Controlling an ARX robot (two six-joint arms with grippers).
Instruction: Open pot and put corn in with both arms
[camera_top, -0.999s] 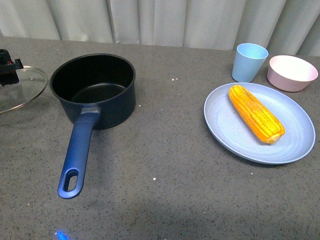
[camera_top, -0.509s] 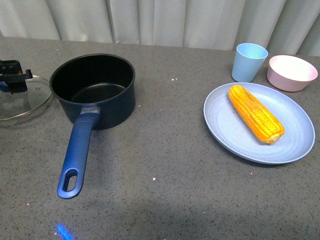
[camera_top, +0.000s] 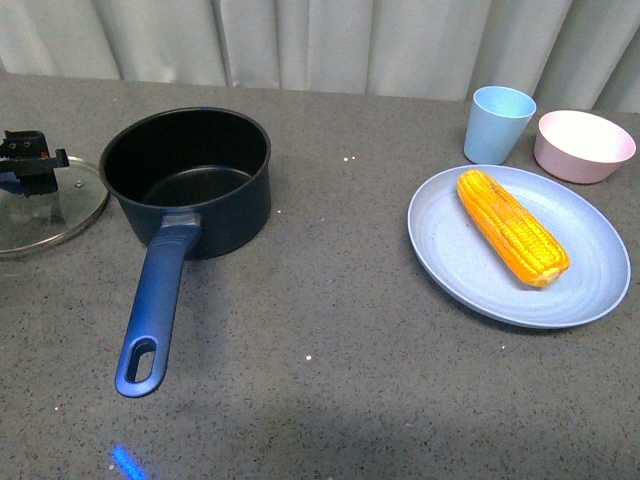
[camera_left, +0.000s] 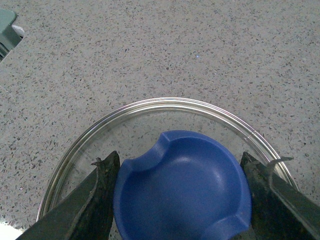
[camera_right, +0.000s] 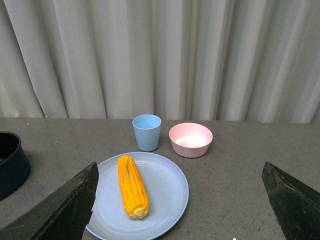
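Observation:
The dark navy pot (camera_top: 185, 175) stands open on the grey table, its long blue handle (camera_top: 155, 310) pointing toward me. My left gripper (camera_top: 30, 165) is shut on the blue knob (camera_left: 182, 190) of the glass pot lid (camera_top: 40, 215) and holds it low, just left of the pot. The lid's metal rim (camera_left: 165, 102) shows over the table. The corn (camera_top: 512, 227) lies on a pale blue plate (camera_top: 590, 290) at the right. My right gripper (camera_right: 180, 170) is open and empty, back from the corn (camera_right: 133, 186); it is out of the front view.
A light blue cup (camera_top: 499, 123) and a pale pink bowl (camera_top: 584, 145) stand behind the plate. Grey curtains hang along the table's far edge. The pot's edge (camera_right: 10, 165) shows in the right wrist view.
My left gripper has carried the lid lower. The pot, corn and plate have not moved.

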